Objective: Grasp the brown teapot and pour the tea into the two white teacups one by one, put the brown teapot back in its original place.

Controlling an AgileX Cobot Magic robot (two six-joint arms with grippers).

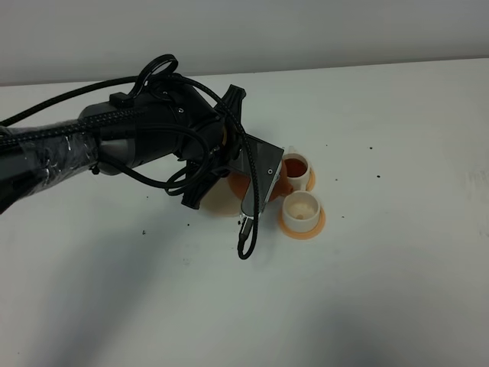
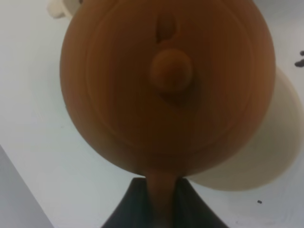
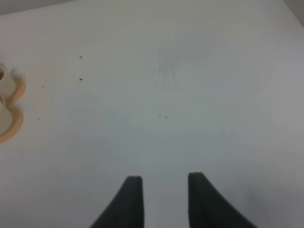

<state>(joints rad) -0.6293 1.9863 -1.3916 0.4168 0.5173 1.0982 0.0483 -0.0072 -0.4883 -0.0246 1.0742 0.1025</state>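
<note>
The brown teapot (image 2: pixel 166 90) fills the left wrist view, seen from above with its knobbed lid. My left gripper (image 2: pixel 161 184) is shut on its loop handle. In the high view my left arm (image 1: pixel 145 138) covers most of the teapot (image 1: pixel 238 183), which is just left of the two white teacups. The far cup (image 1: pixel 296 168) holds dark tea; the near cup (image 1: pixel 301 208) looks pale inside. The cream saucer (image 2: pixel 273 147) shows beside and below the pot, and its edge (image 1: pixel 216 203) peeks out under the arm. My right gripper (image 3: pixel 165 190) hangs open over bare table.
Each cup stands on an orange coaster (image 1: pixel 309 228), the two touching. A black cable loop (image 1: pixel 246 243) hangs from the left wrist just left of the near cup. Small dark specks (image 1: pixel 144 231) dot the white table (image 1: pixel 397 275). The cups' edge shows in the right wrist view (image 3: pixel 6 102).
</note>
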